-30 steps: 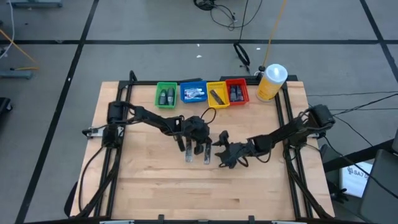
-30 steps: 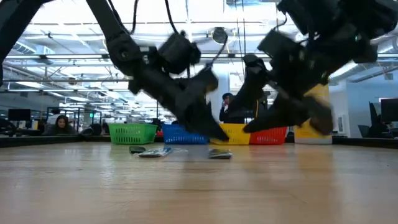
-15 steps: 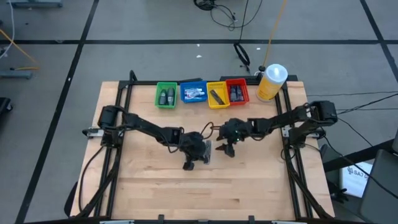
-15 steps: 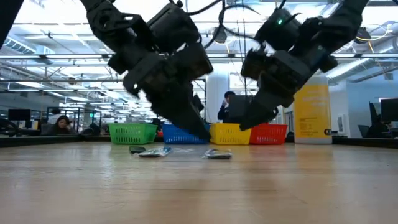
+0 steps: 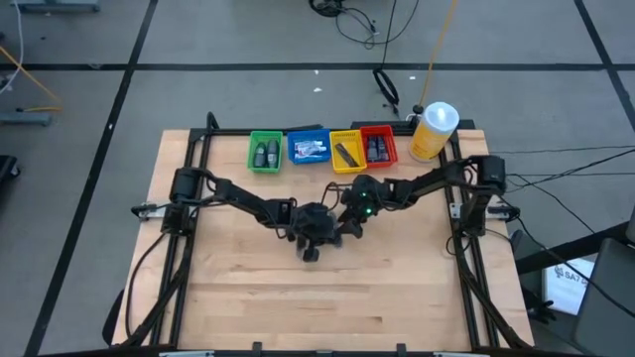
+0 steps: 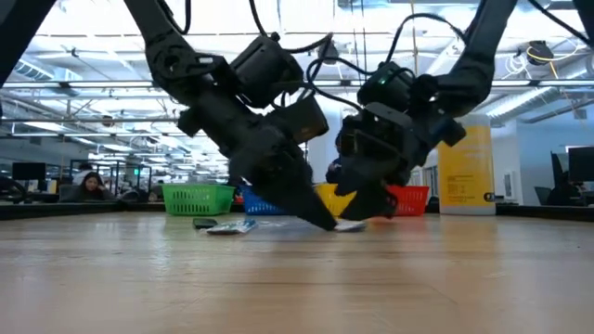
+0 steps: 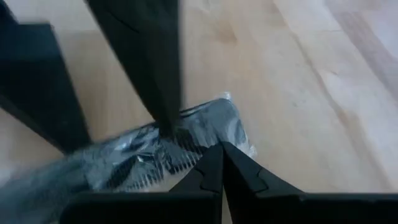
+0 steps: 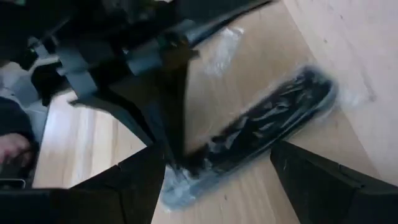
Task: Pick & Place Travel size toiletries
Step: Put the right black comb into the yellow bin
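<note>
A black finger-length item sealed in clear wrap point(image 8: 261, 127) lies flat on the wood at mid-table, also visible in the low view point(image 6: 350, 224). My left gripper point(image 7: 219, 152) point(image 6: 325, 221) slants down onto one end of it, fingers shut. My right gripper point(image 8: 217, 152) point(image 5: 350, 216) is open, with one finger on each side of the item. One right finger point(image 7: 163, 93) stands at the item's far edge; I cannot tell whether it touches. Two more wrapped items point(image 6: 223, 225) lie flat farther left. My left gripper has its shut fingertips point(image 8: 173, 155) down on the wrap at one end of the item point(image 8: 186, 171), slanting from above. Whether film is caught between the tips, I cannot tell. The item stays flat on the table.
Along the far edge stand a green bin point(image 5: 264, 152), a blue bin point(image 5: 309, 149), a yellow bin point(image 5: 345, 152) and a red bin point(image 5: 378, 147), each holding small items. A big yellow bottle point(image 5: 434, 130) is to the right of them. Both arms crowd the table's middle.
My right gripper has travelled from the near right of centre slightly toward the far edge, coming in beside my left gripper over the wrapped item. My left gripper has come down onto that item, which has slid a little along the table.
</note>
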Controlling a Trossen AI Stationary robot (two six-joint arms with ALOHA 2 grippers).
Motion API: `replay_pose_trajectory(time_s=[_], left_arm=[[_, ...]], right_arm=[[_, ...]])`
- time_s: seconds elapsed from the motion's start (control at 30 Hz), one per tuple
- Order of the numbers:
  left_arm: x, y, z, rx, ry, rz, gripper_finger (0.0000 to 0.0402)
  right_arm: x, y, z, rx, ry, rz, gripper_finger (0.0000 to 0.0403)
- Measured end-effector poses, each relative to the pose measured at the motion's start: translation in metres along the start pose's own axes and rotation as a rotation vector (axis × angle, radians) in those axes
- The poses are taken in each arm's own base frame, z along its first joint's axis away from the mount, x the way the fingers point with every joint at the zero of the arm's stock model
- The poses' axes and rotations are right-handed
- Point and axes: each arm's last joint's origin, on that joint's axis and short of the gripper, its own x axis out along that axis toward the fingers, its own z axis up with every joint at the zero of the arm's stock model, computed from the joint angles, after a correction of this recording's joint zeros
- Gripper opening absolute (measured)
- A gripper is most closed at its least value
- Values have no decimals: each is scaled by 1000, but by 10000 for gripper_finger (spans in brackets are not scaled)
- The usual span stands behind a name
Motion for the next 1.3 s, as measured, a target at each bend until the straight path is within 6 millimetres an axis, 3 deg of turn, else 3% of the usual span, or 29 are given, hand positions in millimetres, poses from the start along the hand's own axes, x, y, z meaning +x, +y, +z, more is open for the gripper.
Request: replay_pose_trajectory(time_s=[0.3, 0.6, 0.8, 1.1, 1.3], left_arm=[[7, 19, -4, 10, -54, 38, 8], [7, 21, -4, 14, -57, 91, 13], [7, 21, -4, 17, -55, 94, 3], [7, 20, -6, 9, -38, 87, 15], [2, 17, -4, 4, -16, 32, 3]], right_arm=[[5, 1, 4, -11, 4, 9, 286], [11, 11, -2, -157, 33, 22, 257], [13, 14, -7, -189, 51, -31, 207], [10, 14, -10, -200, 81, -73, 97], [-6, 18, -15, -202, 77, -107, 49]])
